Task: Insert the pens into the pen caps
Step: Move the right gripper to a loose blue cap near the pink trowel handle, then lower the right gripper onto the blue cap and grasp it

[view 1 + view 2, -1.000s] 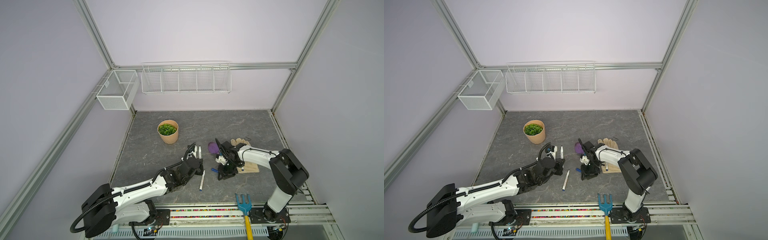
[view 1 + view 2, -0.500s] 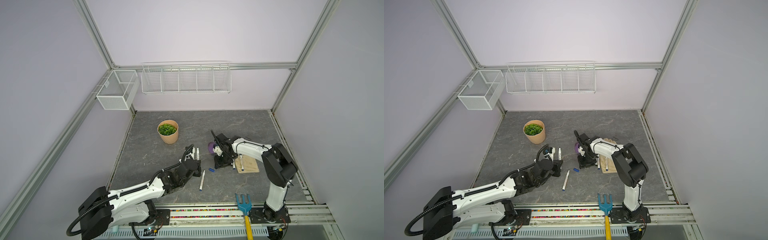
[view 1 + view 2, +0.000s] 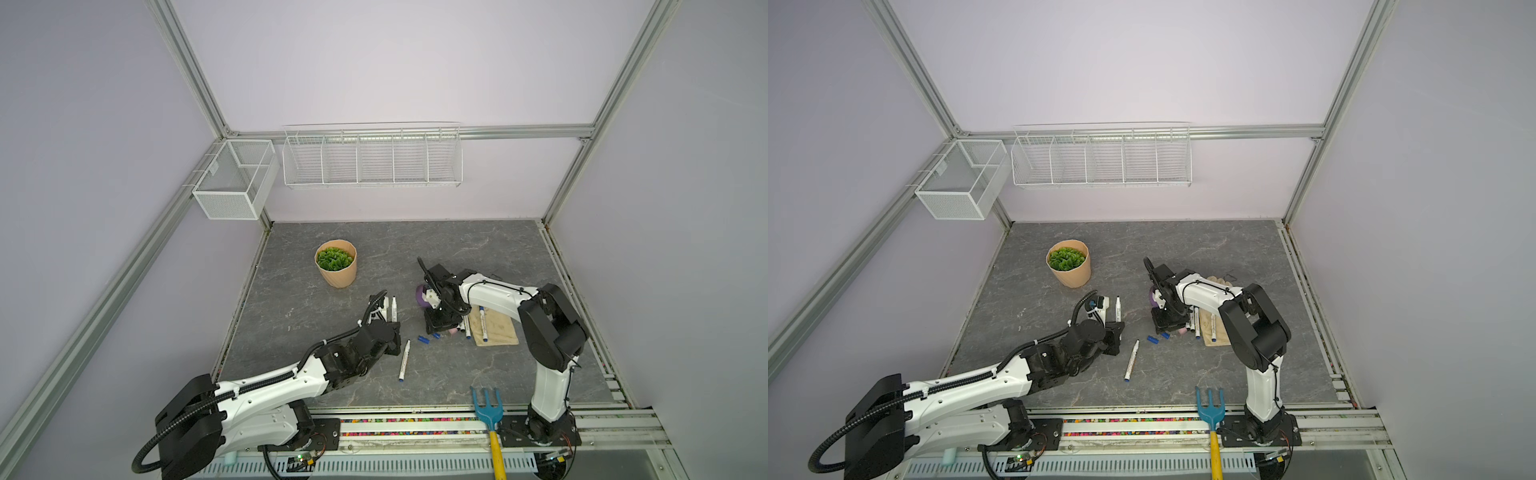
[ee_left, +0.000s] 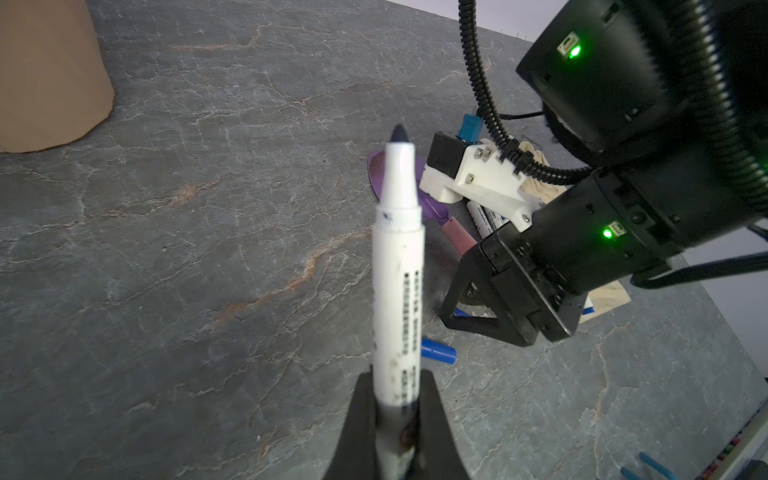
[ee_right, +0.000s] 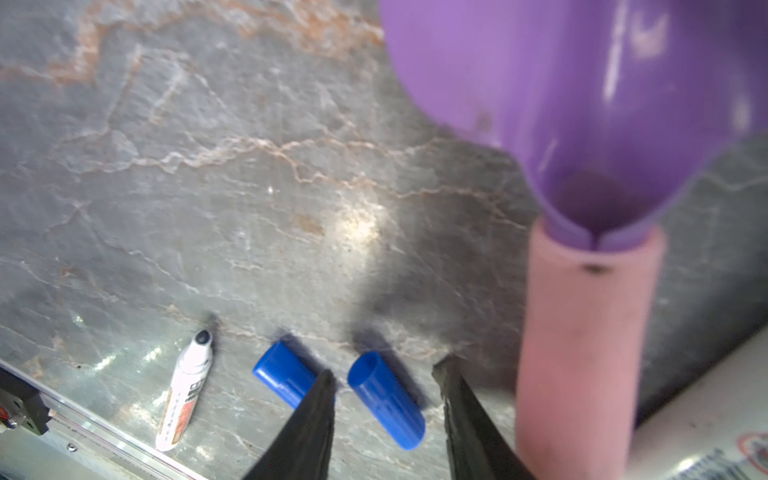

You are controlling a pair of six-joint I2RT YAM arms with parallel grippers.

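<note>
Uncapped white marker pen (image 4: 397,270), dark tip: being clamped by left fingers (image 4: 359,419) and held above grey stone-look tabletop (image 4: 166,249). Short blue plastic cap (image 5: 386,399), lying on the tabletop, is being straddled by right fingers (image 5: 307,424), which are apart and not closed on it. Second blue cap (image 5: 282,374) and loose white pen (image 3: 404,360) are being left nearby. A capped pen is being seen; the task is judged barely begun.

Pens (image 3: 404,360): five, perhaps; blue caps (image 5: 385,400): two; trowel (image 5: 582,104): one; pot (image 3: 337,274): one; rake (image 3: 487,409): one.
</note>
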